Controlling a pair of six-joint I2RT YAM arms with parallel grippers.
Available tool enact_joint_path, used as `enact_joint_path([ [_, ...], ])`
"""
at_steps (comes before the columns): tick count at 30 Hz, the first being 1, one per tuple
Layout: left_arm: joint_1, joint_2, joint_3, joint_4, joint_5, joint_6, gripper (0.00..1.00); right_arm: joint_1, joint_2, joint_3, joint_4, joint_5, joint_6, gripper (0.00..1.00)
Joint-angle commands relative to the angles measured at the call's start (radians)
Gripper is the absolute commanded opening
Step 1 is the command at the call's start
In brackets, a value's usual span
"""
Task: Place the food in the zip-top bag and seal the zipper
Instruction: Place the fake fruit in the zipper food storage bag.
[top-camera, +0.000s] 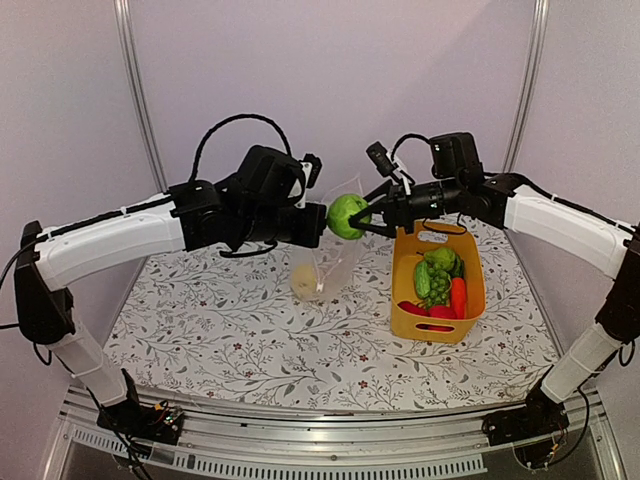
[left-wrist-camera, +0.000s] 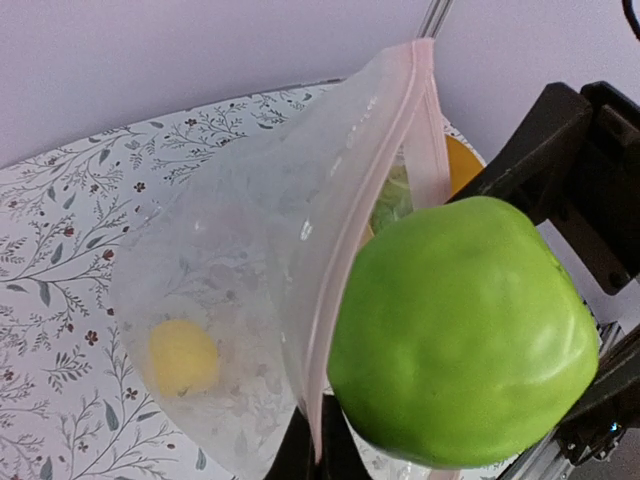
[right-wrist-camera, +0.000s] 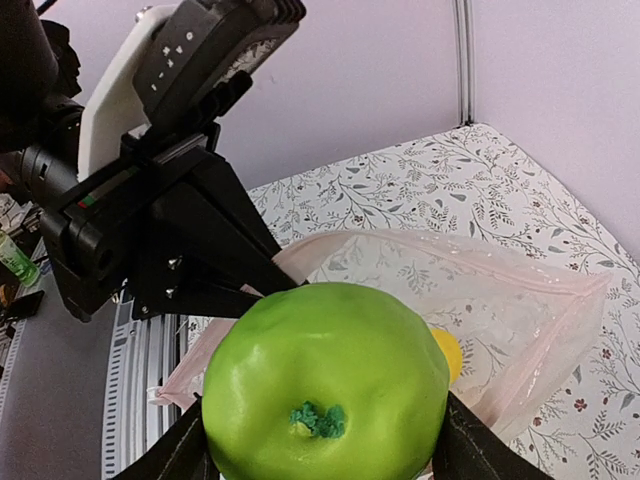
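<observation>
flowered tabletop (top-camera: 250, 340) under everything. above it the zip-top bag (top-camera: 338, 255), long axis about vertical, mouth upward and turned to the right, rim pinched in the closed left end effector (top-camera: 320, 222). yellow basket (top-camera: 405, 315) right of the bag, apart from it, keeping the rest of the food (top-camera: 438, 283). green bell pepper clamped firmly in the right end effector (top-camera: 358, 216), just beside the zipper (left-wrist-camera: 365, 200), outside the opening. probably needs to go left and down. at the bag bottom, one yellow round piece (top-camera: 304, 281).
</observation>
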Motion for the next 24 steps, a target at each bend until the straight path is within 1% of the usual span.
enact_joint_path([
  [1,-0.004,-0.021,-0.011,0.052,0.001,-0.007,0.00,0.007,-0.011,-0.021,-0.020,0.113,-0.041,0.45],
  [4,-0.004,-0.013,-0.005,0.056,0.015,-0.005,0.00,0.010,-0.007,-0.009,-0.039,0.196,-0.053,0.46],
  [8,-0.006,0.003,0.001,0.069,0.039,-0.014,0.00,0.053,0.028,0.034,-0.086,0.387,-0.093,0.51],
  [13,-0.014,0.033,0.014,0.080,0.064,-0.022,0.00,0.068,0.071,0.090,-0.112,0.419,-0.085,0.56],
  [15,-0.014,0.035,0.017,0.079,0.066,-0.023,0.00,0.073,0.087,0.112,-0.127,0.439,-0.083,0.64],
  [18,-0.013,0.027,0.015,0.075,0.057,-0.020,0.00,0.078,0.110,0.150,-0.167,0.448,-0.094,0.79],
  [19,-0.013,0.025,0.015,0.069,0.046,-0.016,0.00,0.079,0.115,0.171,-0.184,0.443,-0.096,0.83],
  [21,-0.011,0.021,0.013,0.058,0.027,-0.015,0.00,0.079,0.114,0.192,-0.207,0.420,-0.099,0.88],
  [24,-0.004,0.022,0.013,0.039,0.015,-0.015,0.00,0.079,0.075,0.207,-0.225,0.370,-0.108,0.92],
])
